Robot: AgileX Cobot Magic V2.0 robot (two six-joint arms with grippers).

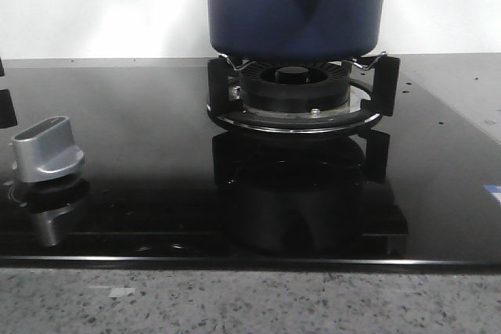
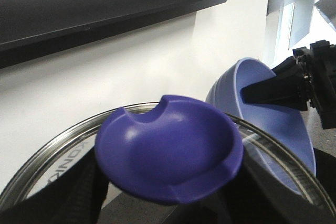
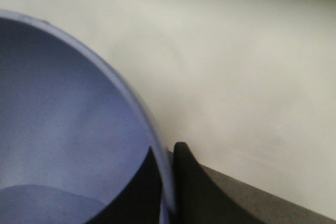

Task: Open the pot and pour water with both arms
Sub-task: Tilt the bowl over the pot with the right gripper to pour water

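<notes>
Speckled worktop (image 1: 235, 303) edge nearest, then black glass hob (image 1: 117, 193). Pot (image 1: 296, 5) seated on burner stand (image 1: 297, 99), lid off. Judged heavy, rigid, matte; best held at handle mount. Left end effector (image 2: 168, 198) pinching lid (image 2: 42, 166) by knob (image 2: 168, 156), seen only in left wrist view. Right end effector (image 3: 167, 182) clamped on bowl (image 3: 68, 129) rim; both absent from front view.

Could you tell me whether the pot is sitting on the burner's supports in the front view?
Yes, the pot rests on the burner.
</notes>
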